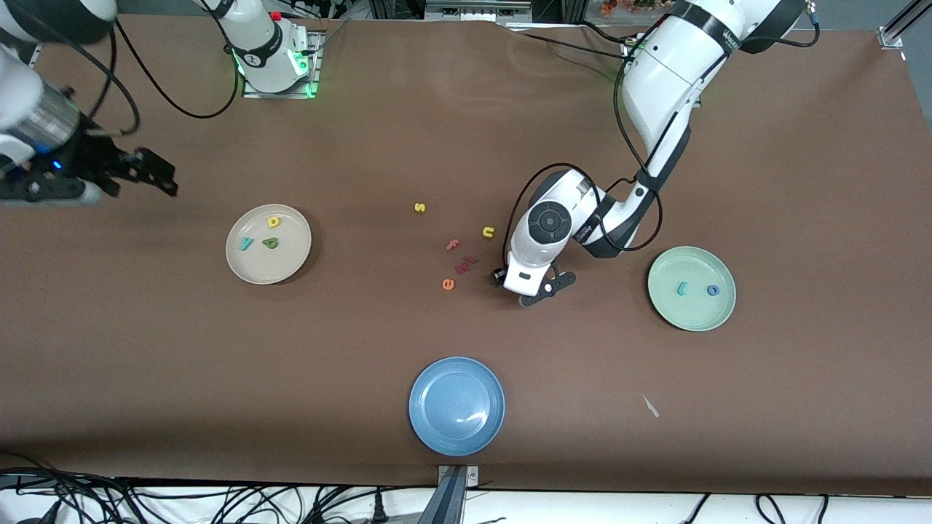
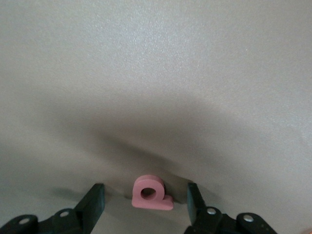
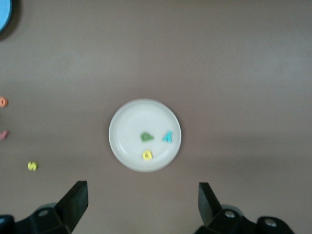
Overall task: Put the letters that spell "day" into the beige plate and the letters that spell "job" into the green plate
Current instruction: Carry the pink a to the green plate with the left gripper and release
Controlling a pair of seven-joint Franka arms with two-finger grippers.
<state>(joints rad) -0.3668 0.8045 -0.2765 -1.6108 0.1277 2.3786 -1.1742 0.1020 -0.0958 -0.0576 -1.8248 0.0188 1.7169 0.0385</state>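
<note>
Last letter pending: pink "b" [image 2: 151,192] was bracketed by left gripper [image 2: 146,202], jaws apart, ungripped. Closing, then carrying to green plate [image 1: 692,314], was judged next. Right gripper [image 3: 143,202] waited, spread.

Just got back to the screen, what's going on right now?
The left gripper is low on the table among the loose letters, its jaws open on either side of the pink "b" but not yet shut on it. The green plate already holds the teal "j" and blue "o". The beige plate holds the "d", "a" and "y". The right gripper waits, open, near its end of the table.
</note>
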